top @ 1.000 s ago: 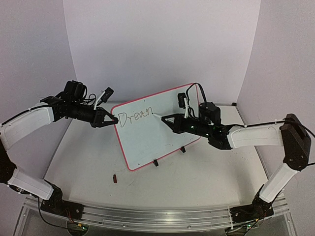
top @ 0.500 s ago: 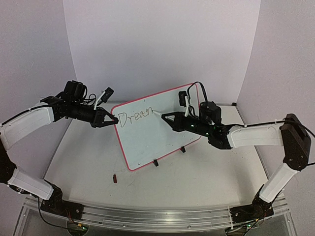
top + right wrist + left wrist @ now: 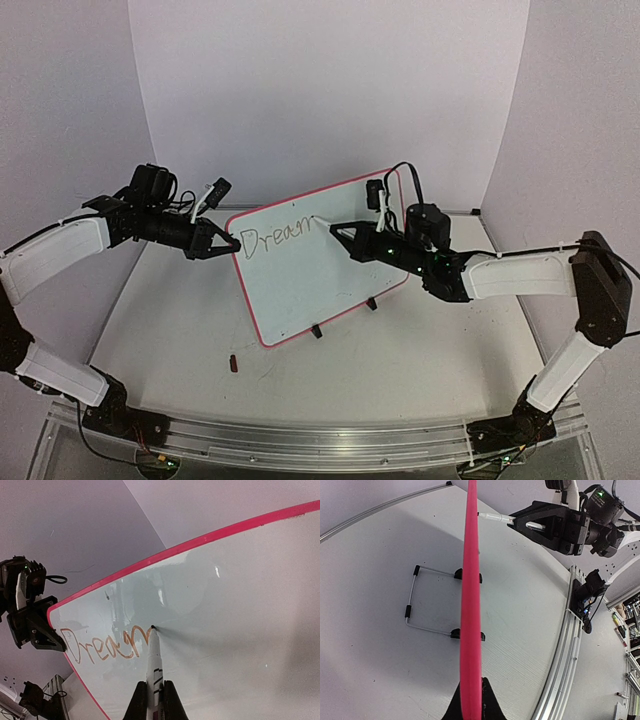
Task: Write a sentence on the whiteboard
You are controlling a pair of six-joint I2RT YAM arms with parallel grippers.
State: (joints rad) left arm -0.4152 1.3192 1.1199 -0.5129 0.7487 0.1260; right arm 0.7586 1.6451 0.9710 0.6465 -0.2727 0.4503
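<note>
While the whiteboard [image 3: 315, 290] stands tilted on its small black feet near the middle of the tabletop [image 3: 170, 320], its red frame climbs from a low near corner to a high far-right corner. Bare white surface lies to the right of the writing and below it. The sentence [image 3: 275, 238] reads only "Dream", in slanted script along the upper left of the board, close under the top edge. Open tabletop lies to both sides and in front. A small dark red piece [image 3: 234, 363] lies off the near-left corner, apart from the feet. Seen edge-on from the left wrist, a wire stand [image 3: 410, 607] props the board on its back side. The left arm reaches in from the left with its forearm nearly level, and the left gripper [image 3: 232, 243] is clenched on the frame's left edge, just beside the "D". The right arm stretches in low from the right across the board's face. Its right gripper [image 3: 335, 232] grasps a marker [image 3: 154, 655] whose tip touches the board at the end of the last letter.
</note>
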